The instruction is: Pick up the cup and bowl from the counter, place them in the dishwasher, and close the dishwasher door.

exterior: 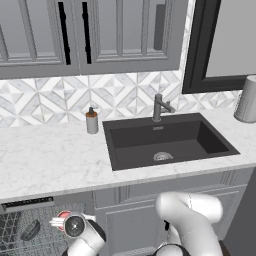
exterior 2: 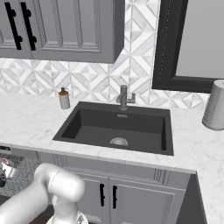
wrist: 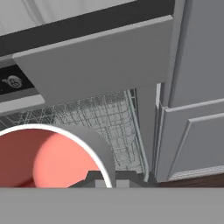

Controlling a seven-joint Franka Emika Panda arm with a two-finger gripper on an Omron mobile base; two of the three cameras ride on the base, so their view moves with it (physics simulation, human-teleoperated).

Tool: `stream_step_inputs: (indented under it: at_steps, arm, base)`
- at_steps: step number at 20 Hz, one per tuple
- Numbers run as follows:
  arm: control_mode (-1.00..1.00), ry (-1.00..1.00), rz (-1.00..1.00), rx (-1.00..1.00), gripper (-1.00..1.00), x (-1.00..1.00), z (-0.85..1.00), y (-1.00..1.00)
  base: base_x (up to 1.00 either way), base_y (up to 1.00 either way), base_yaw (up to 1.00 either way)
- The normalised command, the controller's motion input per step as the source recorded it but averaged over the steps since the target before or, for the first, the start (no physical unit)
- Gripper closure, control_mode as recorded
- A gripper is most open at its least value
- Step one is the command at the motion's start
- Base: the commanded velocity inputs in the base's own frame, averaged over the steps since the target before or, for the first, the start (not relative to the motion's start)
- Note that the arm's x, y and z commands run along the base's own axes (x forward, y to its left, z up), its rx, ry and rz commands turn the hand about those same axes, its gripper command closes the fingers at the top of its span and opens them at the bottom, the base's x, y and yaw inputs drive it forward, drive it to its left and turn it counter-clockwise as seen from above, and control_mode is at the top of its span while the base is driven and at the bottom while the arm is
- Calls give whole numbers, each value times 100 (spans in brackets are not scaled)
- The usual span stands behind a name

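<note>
The dishwasher [exterior: 30,227] stands open under the counter [exterior: 50,160], its grey wire rack [wrist: 100,120] showing below the black control strip [wrist: 13,82]. My gripper [exterior: 65,223] hangs low in front of the rack, shut on the wall of the cup [exterior: 61,218]. In the hand view the cup [wrist: 48,157], grey-white with a red inside, sits right at my gripper [wrist: 108,178]. The dark grey bowl [exterior: 31,230] lies tilted in the rack, left of the cup. The cup's red [exterior 2: 4,164] peeks in at the left edge over the rack. The dishwasher door is out of view.
A black sink [exterior: 167,140] with a faucet [exterior: 159,107] is set in the counter. A soap bottle [exterior: 91,121] stands to its left, a tall grey canister [exterior: 247,100] at the far right. Grey panelled cabinet doors [wrist: 197,131] adjoin the dishwasher's right side.
</note>
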Motion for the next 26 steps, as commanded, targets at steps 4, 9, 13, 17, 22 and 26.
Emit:
stream_step_inputs:
  at_steps: [4, 9, 13, 17, 22, 26]
  arm:
    - [-100, 13, 0, 0, 100, 4, 1, 1]
    - [-100, 24, 0, -9, 100, 1, 0, 2]
    - [-100, 30, 0, -12, 100, 4, 0, 0]
    - [-100, 14, 0, -8, 100, 6, -9, 7]
    - [-100, 0, 0, -1, 100, 9, -23, 12]
    - [-100, 0, 0, -2, 100, 31, -33, 17]
  base:
    - [0, 0, 0]
    - [0, 0, 0]
    - [0, 0, 0]
    - [0, 0, 0]
    - [0, 0, 0]
    - [0, 0, 0]
